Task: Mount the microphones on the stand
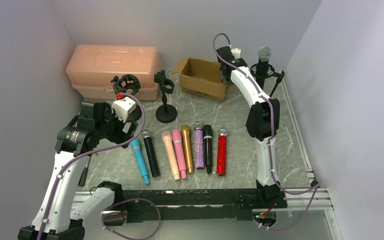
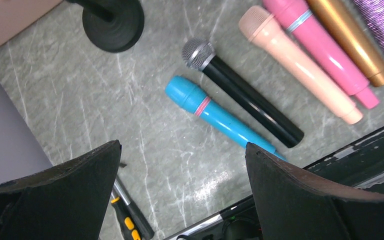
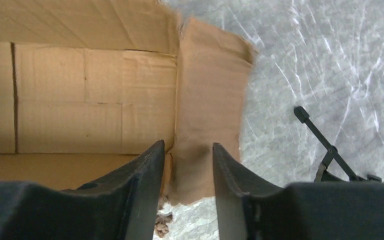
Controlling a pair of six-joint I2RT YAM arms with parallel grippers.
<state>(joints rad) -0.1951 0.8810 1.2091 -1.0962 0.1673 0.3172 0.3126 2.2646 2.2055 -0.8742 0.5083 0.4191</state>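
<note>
Your left claw (image 2: pixel 182 150) is spread wide and empty above the teal mic (image 2: pixel 215 115), likely ready to straddle its barrel. The mics (image 1: pixel 180 150) lie in a row on the desk (image 2: pixel 80 100) just nearside of the stand (image 1: pixel 166 97), heads toward it. Your right claw (image 3: pixel 186 147), narrowly parted, holds nothing over the box (image 3: pixel 80 100) right of the stand.

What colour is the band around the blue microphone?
Pink; the band shows best in left wrist view.

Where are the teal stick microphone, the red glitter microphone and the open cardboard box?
teal stick microphone (image 2: pixel 230 125), left wrist view, middle of its handle.
red glitter microphone (image 1: pixel 221 156), top external view, glitter handle.
open cardboard box (image 1: pixel 202 89), top external view, front wall.
</note>
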